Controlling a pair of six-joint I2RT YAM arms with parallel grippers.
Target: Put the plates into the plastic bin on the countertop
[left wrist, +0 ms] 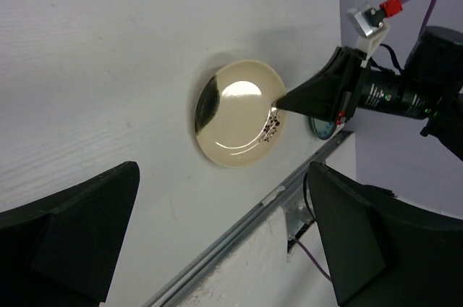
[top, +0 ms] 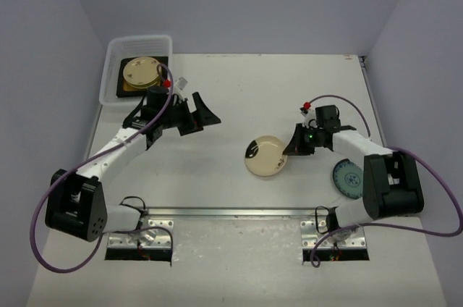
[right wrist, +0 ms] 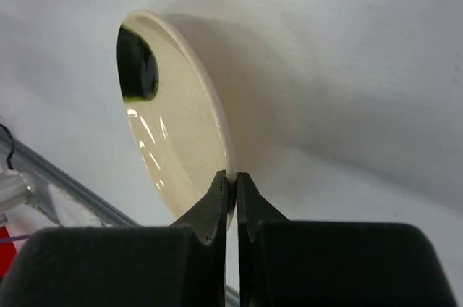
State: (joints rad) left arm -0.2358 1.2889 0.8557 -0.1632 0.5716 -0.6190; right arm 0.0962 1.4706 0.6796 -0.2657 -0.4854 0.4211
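A cream plate sits mid-table, and my right gripper is shut on its right rim. In the right wrist view the fingers pinch the plate's edge, with the plate seen at a slant. The left wrist view shows the same cream plate with the right gripper on it. My left gripper is open and empty, above the table just right of the plastic bin. The bin holds a round yellow-brown plate on a dark square plate. A blue-patterned plate lies by the right arm.
A metal rail runs along the front edge of the countertop. Purple cables loop from both arms. Grey walls close in the table at the back and both sides.
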